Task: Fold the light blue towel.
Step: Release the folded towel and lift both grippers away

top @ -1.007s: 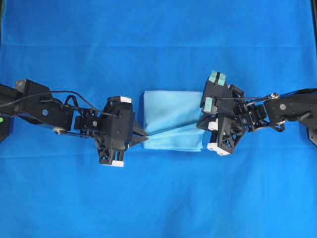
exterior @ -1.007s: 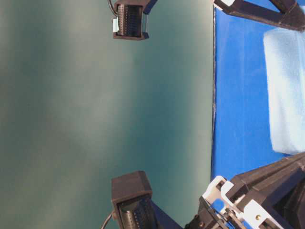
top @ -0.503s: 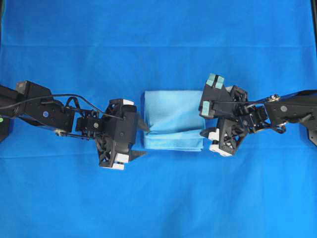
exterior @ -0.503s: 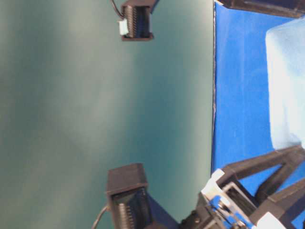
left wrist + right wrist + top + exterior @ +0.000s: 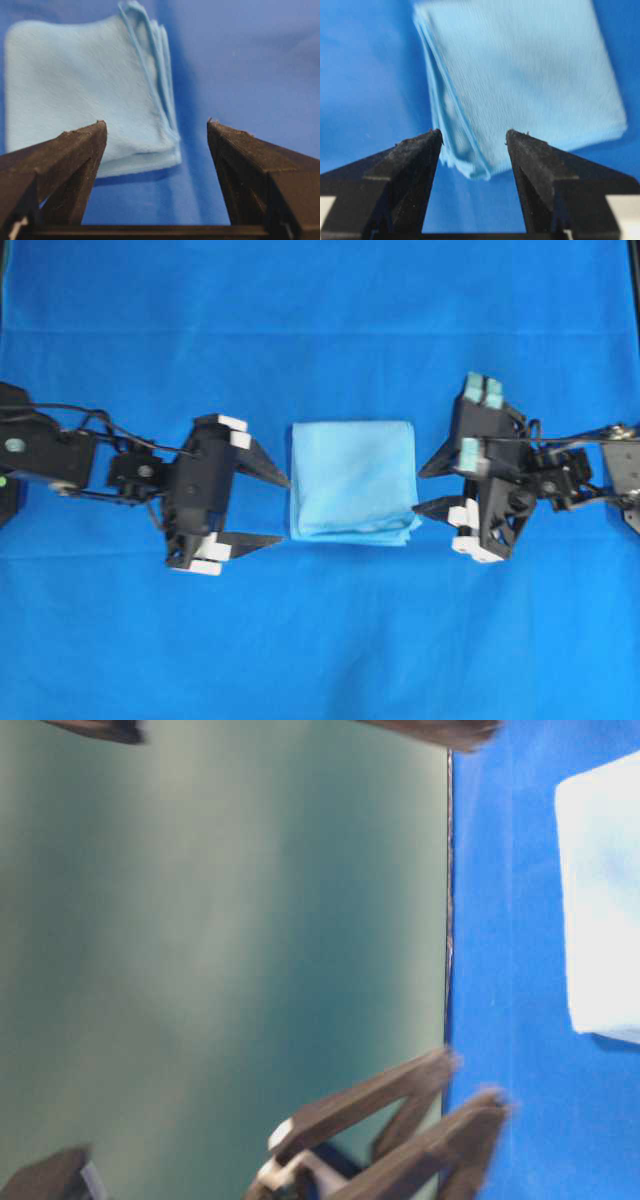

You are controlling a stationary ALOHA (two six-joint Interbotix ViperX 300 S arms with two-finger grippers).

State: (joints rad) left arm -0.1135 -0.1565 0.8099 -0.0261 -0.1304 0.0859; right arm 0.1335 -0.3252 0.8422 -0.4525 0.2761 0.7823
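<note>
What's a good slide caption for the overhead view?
Folded light blue towel lies between open left gripper and open right gripper.

Overhead looks straight down; table-level view sideways-turned, low; wrist cameras close — all share towel [image 5: 352, 482].

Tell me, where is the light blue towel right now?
In the overhead view the light blue towel lies folded in the middle of the dark blue table covering, between the open left gripper and the open right gripper, touching neither.
</note>
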